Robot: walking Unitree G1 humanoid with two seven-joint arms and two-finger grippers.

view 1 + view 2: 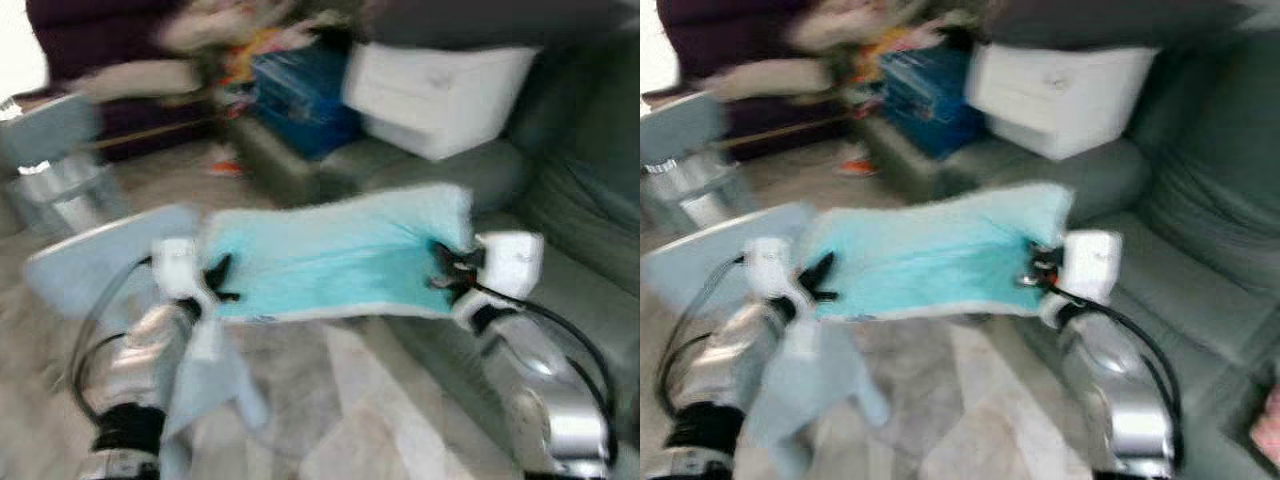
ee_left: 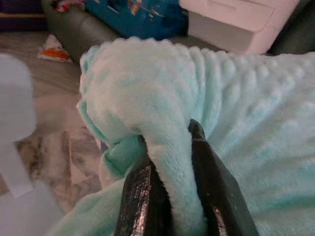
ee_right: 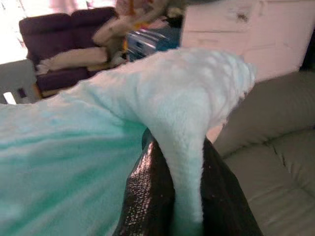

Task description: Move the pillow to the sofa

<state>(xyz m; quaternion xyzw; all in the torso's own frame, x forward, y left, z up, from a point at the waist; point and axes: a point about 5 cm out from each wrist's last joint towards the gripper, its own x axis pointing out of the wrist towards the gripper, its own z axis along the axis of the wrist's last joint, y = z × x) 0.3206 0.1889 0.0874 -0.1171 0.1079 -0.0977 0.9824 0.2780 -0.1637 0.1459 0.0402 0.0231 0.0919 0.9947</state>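
A light turquoise fleece pillow (image 1: pixel 330 255) hangs in the air in front of me, stretched between both grippers. My left gripper (image 1: pixel 218 278) is shut on its left edge; in the left wrist view the black fingers (image 2: pixel 142 191) pinch a fold of the fabric (image 2: pixel 172 147). My right gripper (image 1: pixel 445 268) is shut on the right edge, and the right wrist view has its fingers (image 3: pixel 152 191) clamped on a pillow corner (image 3: pixel 187 128). The grey-green sofa (image 1: pixel 580 270) stands just beyond and to the right of the pillow. The head views are blurred.
A white box (image 1: pixel 440 85) and a blue bag (image 1: pixel 300 95) lie on the sofa's far part. A pale blue stool (image 1: pixel 100 260) stands below my left arm, a grey chair (image 1: pixel 55 160) at far left, a dark purple sofa (image 3: pixel 59 29) at the back. Marble floor (image 1: pixel 330 420) lies below.
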